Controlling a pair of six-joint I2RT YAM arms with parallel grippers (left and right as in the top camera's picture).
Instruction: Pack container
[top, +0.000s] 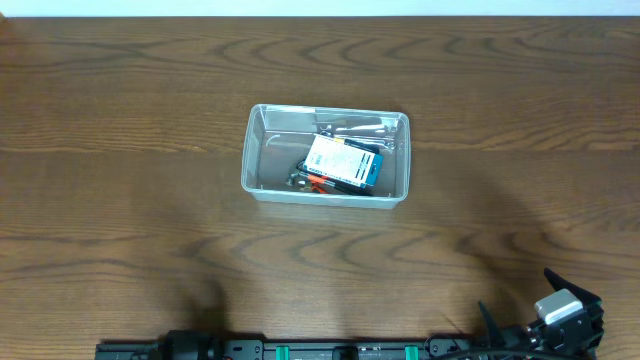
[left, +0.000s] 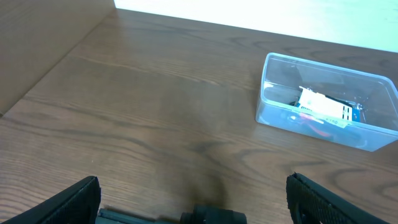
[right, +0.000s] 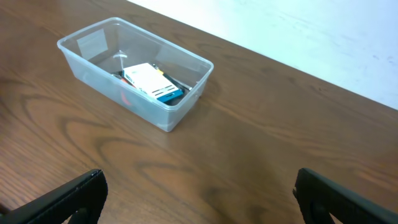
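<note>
- Two claws in all, both high above the near edge of the dark brown wood-grain table (top: 120, 200).
- Leftmost, the left claw (left: 193, 183): fingers spread wide, nothing between them, well apart from the work.
- Mid-table, the clear rectangular plastic container with rounded corners (top: 268, 150): upright, mouth upward, hence open to loading from above.
- Inside, toward its right half, a small blue-and-white cardboard box (top: 343, 163): flat but skewed, lying on dark hand tools with an orange part (top: 312, 182), probably propped askew by them; exact tools hard to tell.
- Left part of the container floor bare; nothing loose seen on the table around it, so packing judged done or nearly so.
- Rightmost, the right claw (right: 199, 177): likewise spread wide, pinching nothing, high above the table's near right corner, far from the container.
</note>
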